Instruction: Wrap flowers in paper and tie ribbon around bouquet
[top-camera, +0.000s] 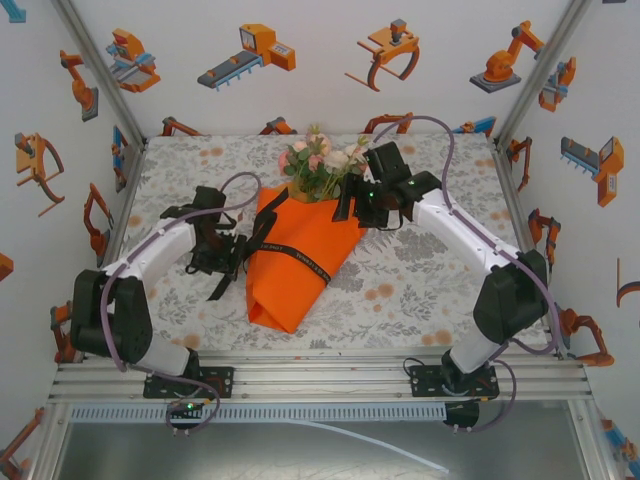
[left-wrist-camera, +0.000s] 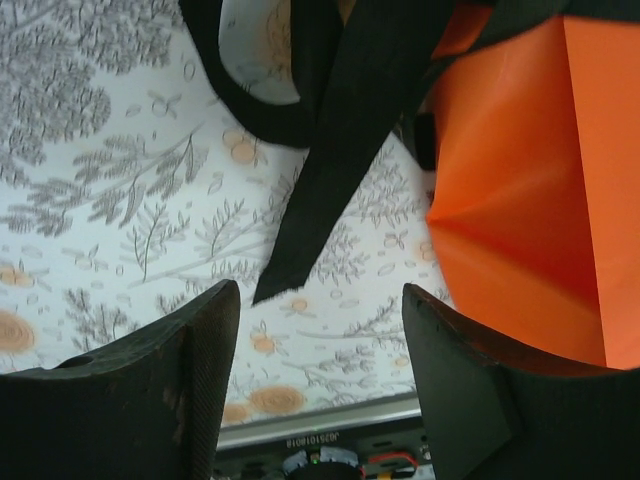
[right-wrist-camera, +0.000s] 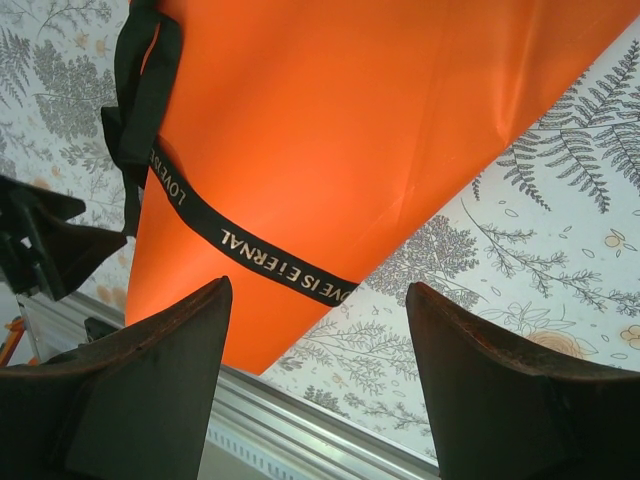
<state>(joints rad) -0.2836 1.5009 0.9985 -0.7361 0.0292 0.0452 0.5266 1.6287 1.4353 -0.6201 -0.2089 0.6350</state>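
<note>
The bouquet lies in the middle of the table: pink and white flowers (top-camera: 320, 165) stick out of the far end of an orange paper (top-camera: 295, 255) cone. A black ribbon (top-camera: 292, 256) with white lettering runs across the cone, and it shows in the right wrist view as ribbon (right-wrist-camera: 260, 255) over paper (right-wrist-camera: 350, 120). Its loops and a loose end (left-wrist-camera: 320, 190) hang at the cone's left side, beside the paper (left-wrist-camera: 530, 200). My left gripper (top-camera: 225, 262) (left-wrist-camera: 320, 320) stands open just left of the cone, holding nothing. My right gripper (top-camera: 352, 208) (right-wrist-camera: 320, 310) is open above the cone's upper right edge, by the flowers.
The table carries a grey leaf-print cloth (top-camera: 420, 280). A metal rail (top-camera: 320, 375) runs along the near edge. White walls with orange robot cartoons close in the left, right and back. The left gripper's black fingers (right-wrist-camera: 40, 245) show at the left of the right wrist view.
</note>
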